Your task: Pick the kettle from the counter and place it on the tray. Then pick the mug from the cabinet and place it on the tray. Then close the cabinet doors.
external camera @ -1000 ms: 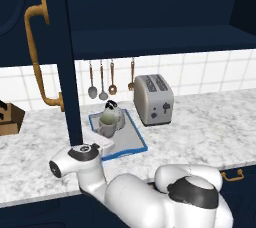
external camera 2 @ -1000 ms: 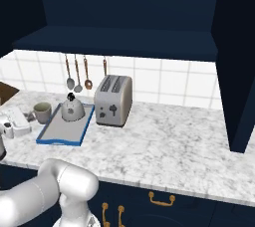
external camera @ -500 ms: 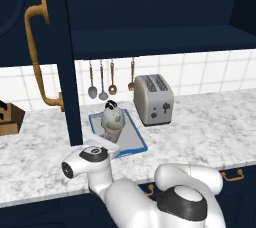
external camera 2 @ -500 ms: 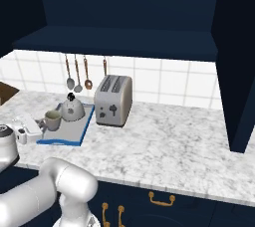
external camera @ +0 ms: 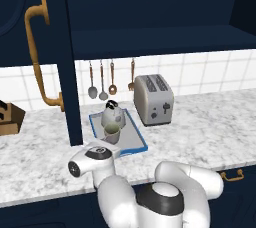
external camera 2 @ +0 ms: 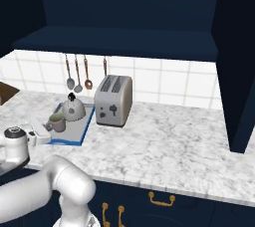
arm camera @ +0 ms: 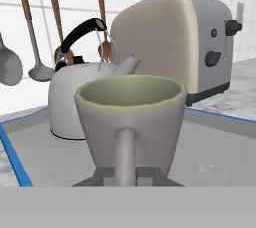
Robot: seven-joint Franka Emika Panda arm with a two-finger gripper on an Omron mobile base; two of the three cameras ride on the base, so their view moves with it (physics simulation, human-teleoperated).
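My gripper [arm camera: 127, 178] pinches the mug [arm camera: 130, 122] by its handle, over the tray [arm camera: 210, 144] beside the kettle [arm camera: 82, 99]. I should set it down flat before I let go.

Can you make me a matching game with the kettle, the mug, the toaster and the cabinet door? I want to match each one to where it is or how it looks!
Things:
1. kettle
2. mug
3. toaster
4. cabinet door

Clues:
A. swung open
B. on the counter, right of the tray
C. at the tray's back
D. at the tray's front, nearest the robot

Pairs: 1-C, 2-D, 3-B, 4-A
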